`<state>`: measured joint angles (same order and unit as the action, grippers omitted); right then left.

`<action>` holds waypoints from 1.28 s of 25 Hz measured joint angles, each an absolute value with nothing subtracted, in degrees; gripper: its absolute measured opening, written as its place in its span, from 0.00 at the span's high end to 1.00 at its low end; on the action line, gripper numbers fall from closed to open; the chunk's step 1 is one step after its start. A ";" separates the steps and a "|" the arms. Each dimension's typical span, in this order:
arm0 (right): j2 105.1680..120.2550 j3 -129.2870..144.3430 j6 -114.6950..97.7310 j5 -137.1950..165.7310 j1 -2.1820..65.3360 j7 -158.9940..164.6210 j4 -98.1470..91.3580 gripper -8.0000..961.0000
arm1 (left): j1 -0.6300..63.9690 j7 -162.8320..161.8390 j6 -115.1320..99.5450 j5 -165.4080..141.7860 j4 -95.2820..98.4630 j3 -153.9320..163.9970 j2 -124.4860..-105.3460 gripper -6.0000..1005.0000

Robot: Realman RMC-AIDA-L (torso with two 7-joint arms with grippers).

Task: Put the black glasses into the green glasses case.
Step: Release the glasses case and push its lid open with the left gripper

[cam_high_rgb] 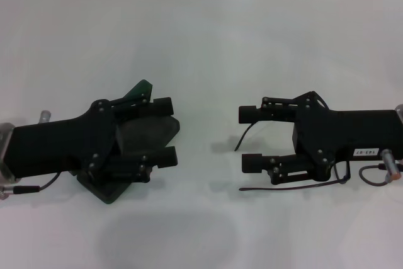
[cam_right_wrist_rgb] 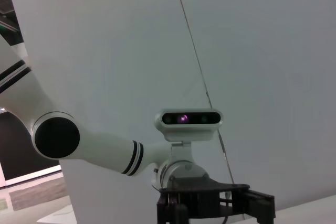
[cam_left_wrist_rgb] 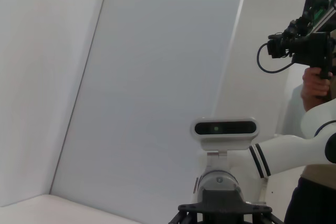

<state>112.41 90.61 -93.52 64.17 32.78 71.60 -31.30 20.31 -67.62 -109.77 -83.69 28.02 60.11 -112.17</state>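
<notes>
The left hand (cam_high_rgb: pixel 167 131) hangs over the green glasses case (cam_high_rgb: pixel 142 137) on the white table (cam_high_rgb: pixel 208 48), with its fingers spread wide and nothing in them. The case looks open, its lid (cam_high_rgb: pixel 141 89) sticking up behind the hand. The right hand (cam_high_rgb: pixel 250 138) is also wide and holds nothing. The black glasses (cam_high_rgb: pixel 286 184) seem to lie under it; only thin black arms poke out.

The right hand could miss the thin frame or bend an arm, because it covers the glasses. The left hand could bump the case. The lenses and most of the case are hidden.
</notes>
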 joint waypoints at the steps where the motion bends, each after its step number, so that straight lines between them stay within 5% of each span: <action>1: 112.41 90.61 -93.51 64.17 32.78 71.56 -31.29 0.17 | 20.31 -67.61 -109.77 -83.61 28.02 60.11 -112.19 0.15; 12: 112.41 90.41 -93.46 64.53 32.89 71.37 -31.29 0.17 | 20.30 -67.59 -109.41 -83.36 27.82 60.08 -112.24 0.15; 16: 112.38 90.10 -92.19 64.67 32.58 70.39 -30.83 0.17 | 20.67 -71.00 -108.26 -83.01 28.75 54.69 -113.87 0.15; 27: 112.84 83.54 -88.38 64.89 27.34 67.39 -29.41 0.17 | 20.20 -121.82 -97.56 -111.98 84.21 51.78 -119.62 0.27; 32: 113.42 82.50 -88.35 64.70 25.92 66.29 -28.92 0.17 | 21.77 -138.83 -95.53 -134.37 97.78 62.21 -119.56 0.29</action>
